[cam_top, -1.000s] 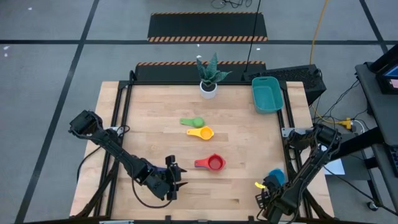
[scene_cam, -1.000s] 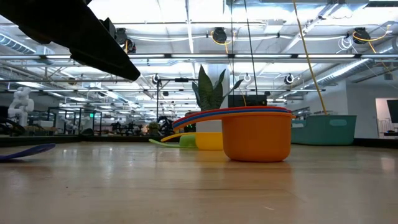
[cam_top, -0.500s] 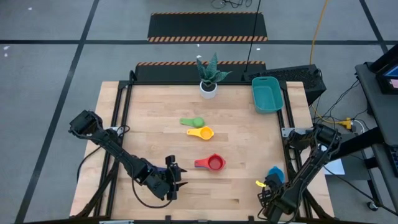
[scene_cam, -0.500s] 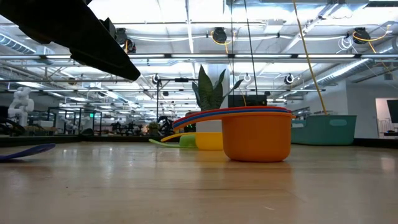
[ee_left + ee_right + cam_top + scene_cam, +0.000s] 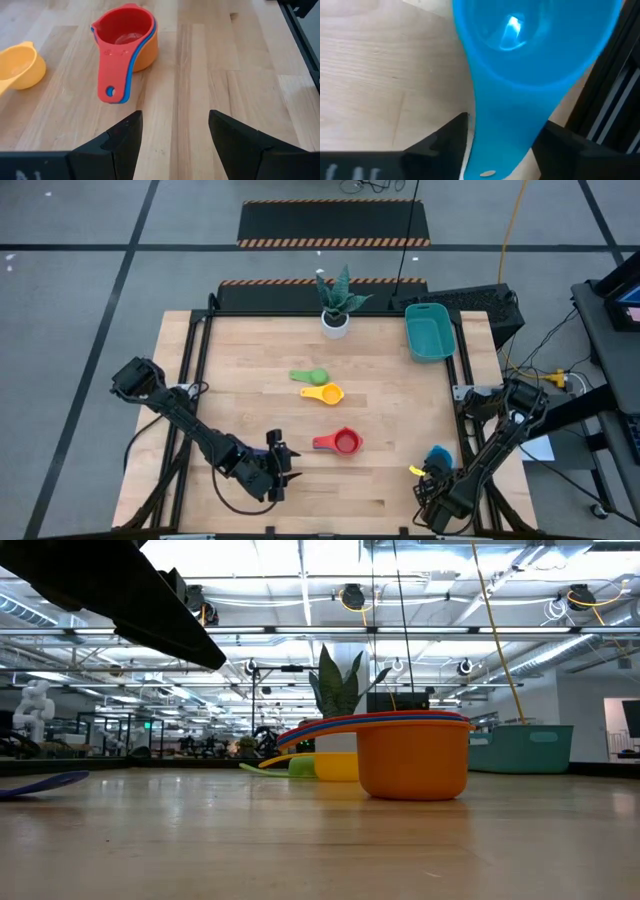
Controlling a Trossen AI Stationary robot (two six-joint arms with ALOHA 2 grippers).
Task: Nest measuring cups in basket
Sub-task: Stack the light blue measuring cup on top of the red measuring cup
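Teal rectangular plastic basket (image 5: 429, 332) sits at the far right corner of the worktop; no cup visible in it from above. White pot with a green plant (image 5: 335, 322) stands at the middle of the far edge.

Nested stack mid-table: red plastic measuring cup (image 5: 345, 442) on top, inside a blue cup (image 5: 126, 86), inside an orange cup (image 5: 146, 50). Handles lie together, long axis running toward the left edge. Yellow plastic cup (image 5: 325, 394) and green plastic cup (image 5: 314, 376) lie loose farther back, near each other, handles also toward the left edge.

Left gripper (image 5: 283, 468) hangs low near the near edge, left of centre, fingers spread wide with nothing between them, pointed at the stack.

Right gripper (image 5: 433, 480) is at the near right corner, fingers closing around the handle of a light blue plastic cup (image 5: 440, 458). Bowl toward the right edge, handle running back into the fingers (image 5: 444, 141). Small yellow piece (image 5: 417, 472) beside the gripper; can't tell what it is.
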